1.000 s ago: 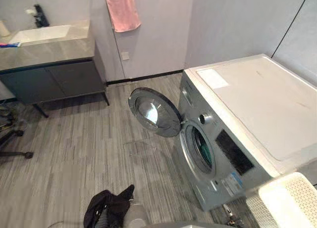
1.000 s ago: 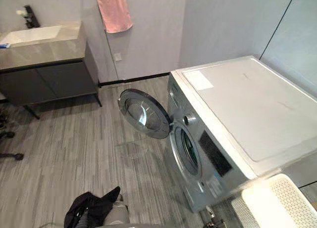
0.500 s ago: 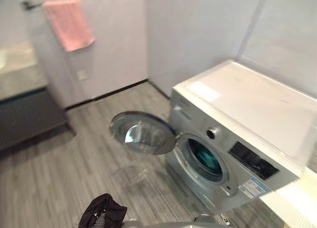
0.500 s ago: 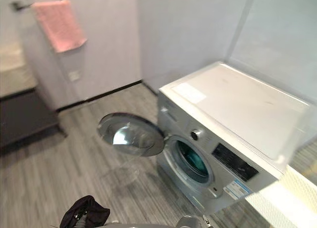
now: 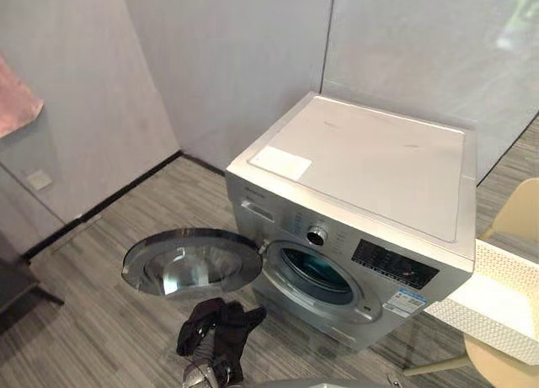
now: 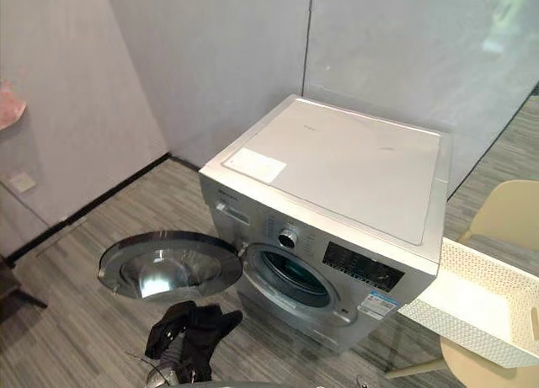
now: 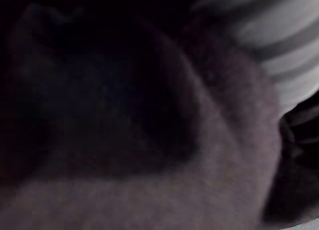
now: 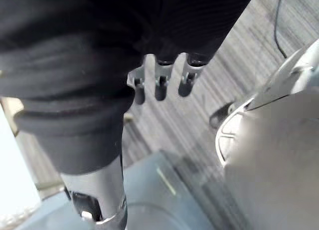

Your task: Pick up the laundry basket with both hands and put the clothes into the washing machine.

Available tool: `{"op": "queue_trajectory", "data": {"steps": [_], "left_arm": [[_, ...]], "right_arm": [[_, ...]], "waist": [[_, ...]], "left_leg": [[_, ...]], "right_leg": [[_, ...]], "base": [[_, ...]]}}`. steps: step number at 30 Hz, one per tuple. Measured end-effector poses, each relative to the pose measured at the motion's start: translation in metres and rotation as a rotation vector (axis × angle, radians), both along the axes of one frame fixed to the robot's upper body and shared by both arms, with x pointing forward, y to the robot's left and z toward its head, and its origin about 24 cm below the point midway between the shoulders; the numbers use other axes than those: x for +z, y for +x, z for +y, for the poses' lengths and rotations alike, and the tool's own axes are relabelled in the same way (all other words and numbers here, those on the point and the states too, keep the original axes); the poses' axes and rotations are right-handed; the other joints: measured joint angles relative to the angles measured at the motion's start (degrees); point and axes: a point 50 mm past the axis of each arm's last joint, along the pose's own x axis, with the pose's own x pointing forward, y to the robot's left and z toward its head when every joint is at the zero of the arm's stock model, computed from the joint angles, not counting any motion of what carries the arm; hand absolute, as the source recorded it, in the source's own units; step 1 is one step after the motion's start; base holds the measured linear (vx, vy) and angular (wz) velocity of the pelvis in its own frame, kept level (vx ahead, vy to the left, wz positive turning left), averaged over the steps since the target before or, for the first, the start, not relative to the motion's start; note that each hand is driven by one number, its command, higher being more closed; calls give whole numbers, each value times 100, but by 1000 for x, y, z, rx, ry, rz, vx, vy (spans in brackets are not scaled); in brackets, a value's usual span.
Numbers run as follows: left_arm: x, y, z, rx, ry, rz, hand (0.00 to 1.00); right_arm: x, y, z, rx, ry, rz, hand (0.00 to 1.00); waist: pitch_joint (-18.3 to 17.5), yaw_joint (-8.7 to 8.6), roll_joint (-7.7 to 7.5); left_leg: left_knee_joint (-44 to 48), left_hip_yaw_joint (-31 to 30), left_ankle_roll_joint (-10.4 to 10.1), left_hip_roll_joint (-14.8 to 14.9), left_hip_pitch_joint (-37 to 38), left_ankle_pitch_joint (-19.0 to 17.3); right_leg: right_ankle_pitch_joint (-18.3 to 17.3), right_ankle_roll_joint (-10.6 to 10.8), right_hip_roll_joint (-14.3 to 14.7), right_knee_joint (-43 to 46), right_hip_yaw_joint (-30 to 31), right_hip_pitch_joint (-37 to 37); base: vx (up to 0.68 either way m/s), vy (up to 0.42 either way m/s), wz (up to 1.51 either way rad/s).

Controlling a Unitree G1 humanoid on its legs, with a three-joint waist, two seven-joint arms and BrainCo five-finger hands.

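Note:
The silver washing machine (image 5: 362, 165) stands in the corner with its round door (image 5: 192, 262) swung wide open to the left. Teal cloth (image 5: 324, 270) lies inside the drum. The white perforated laundry basket (image 5: 505, 297) rests on a beige chair (image 5: 514, 220) right of the machine; I cannot see inside it. A black garment (image 5: 217, 327) hangs over my left hand (image 5: 203, 374) low in front of the door, and dark fabric (image 7: 124, 115) covers its wrist view. My right hand (image 8: 160, 80) hangs over the floor with relaxed fingers, holding nothing.
Grey walls close in behind and beside the machine. A pink towel (image 5: 13, 106) hangs at the far left edge. Grey plank floor (image 5: 109, 321) stretches left of the open door. The chair's seat (image 5: 505, 369) juts out under the basket.
The camera has swung right: the sink and most of the cabinet have left the picture, the machine is now central and the basket shows on its chair. The black garment now sits nearer the open door.

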Motion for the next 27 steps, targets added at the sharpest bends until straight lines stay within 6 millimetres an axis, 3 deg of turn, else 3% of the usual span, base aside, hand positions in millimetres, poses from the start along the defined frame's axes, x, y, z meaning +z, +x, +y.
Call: {"op": "queue_trajectory", "data": {"steps": [1, 2, 3, 4, 5, 7, 10, 11, 16, 17, 18, 19, 21, 23, 24, 26, 27], "left_arm": [[-1, -5, 2, 11, 1, 10, 100], [-2, -8, 2, 17, 1, 18, 100], [-4, -18, 4, 37, 0, 43, 100], [-4, -18, 6, 61, -4, 38, 100], [-4, -22, 8, 92, 0, 44, 100], [-6, -31, 9, 114, -5, 68, 100], [-3, -33, 31, 107, 55, 75, 100], [-3, -33, 33, 102, 60, 76, 100], [-4, -25, 29, 1, 72, 83, 100], [-2, -16, 24, -46, 76, 58, 100], [9, 11, 12, -132, 90, -46, 100], [12, 17, 9, -145, 92, -76, 100], [53, 83, -23, -259, 75, -377, 100], [72, 107, -32, -286, 69, -494, 100], [94, 128, -46, -321, 50, -608, 100], [120, 151, -67, -399, 30, -729, 100], [134, 161, -83, -437, 3, -793, 100]], "right_arm": [[1, 5, -1, 2, -5, -11, 0], [1, 11, -2, 9, -7, -22, 0], [3, 20, -3, 47, -20, -36, 0], [3, 23, -1, 67, -22, -41, 0], [5, 28, -1, 115, -40, -53, 0], [6, 32, -4, 178, -65, -54, 0], [2, 32, 20, 268, -21, -44, 0], [1, 28, 23, 287, -17, -30, 0], [2, 25, 18, 333, -28, -30, 0], [2, 24, 15, 336, -36, -27, 0], [5, 31, 8, 351, -64, -48, 0], [6, 33, 7, 353, -72, -55, 0], [17, 64, 1, 392, -125, -152, 0], [23, 79, 2, 397, -138, -202, 0], [30, 97, 8, 410, -146, -262, 0], [40, 118, 9, 398, -171, -334, 0], [49, 132, 7, 390, -192, -386, 0]], "waist": [[7, 34, 30], [27, 36, 37], [67, 47, 14], [79, 52, -5], [80, 51, 2], [34, 62, 37], [-22, 43, -425], [-38, 63, -497], [-34, 45, -418], [19, 35, -416], [270, 29, -319], [328, 29, -304], [952, 46, -209], [1199, 47, -279], [1368, 43, -396], [1617, 66, -554], [1798, 68, -530]], "left_leg": [[-149, -232, -53, -207, -89, -395], [-340, -377, -27, -358, -168, -563], [-1146, -597, 20, -658, -278, -753], [-1608, -695, 19, -732, -267, -750], [-2699, -1047, -32, -873, -154, -648], [-3303, -1549, -321, -1054, -77, -202], [-3552, -1113, -179, -1293, 153, -281], [-3623, -1034, -135, -1319, 246, -309], [-4045, -681, -121, -1309, 533, -275], [-4021, -678, -120, -1297, 505, -257], [-3706, -756, -113, -1248, 232, -269], [-3612, -770, -108, -1231, 152, -279], [-2599, -949, -96, -1077, -821, -374], [-2125, -1008, -132, -999, -1191, -562], [-1455, -1069, -140, -906, -1784, -904], [-582, -1102, -141, -857, -2479, -1289], [-15, -1179, -122, -818, -2930, -1483]], "right_leg": [[20, 13, -79, 1, 198, -20], [43, 44, -145, -3, 330, -33], [105, 147, -327, -28, 643, -31], [124, 181, -390, -45, 759, -33], [157, 320, -452, -121, 957, -41], [142, 564, -470, -247, 1314, -16], [240, 460, -719, -380, 1710, -53], [389, 474, -748, -443, 1729, -36], [567, 450, -793, -502, 1763, -161], [541, 490, -791, -420, 1744, -235], [391, 697, -800, 36, 1725, -541], [349, 735, -802, 180, 1724, -639], [-84, 810, -822, 1688, 1727, -1714], [-342, 824, -828, 2349, 1744, -2166], [-753, 796, -883, 3164, 1766, -2800], [-1345, 791, -978, 4038, 1901, -3478], [-1620, 789, -1002, 4564, 1975, -3891]], "base": [[217, 186, -114], [197, 248, -113], [189, 262, -101], [212, 346, -116], [118, 258, -80], [172, 333, -83], [173, 180, -53], [118, 140, -36], [73, 44, -37], [0, 0, 0], [5, -22, 7], [-114, -15, 12], [-198, -27, 13], [-219, -47, 1], [-250, -54, -4], [-272, -34, -15], [-251, -6, -16]]}}
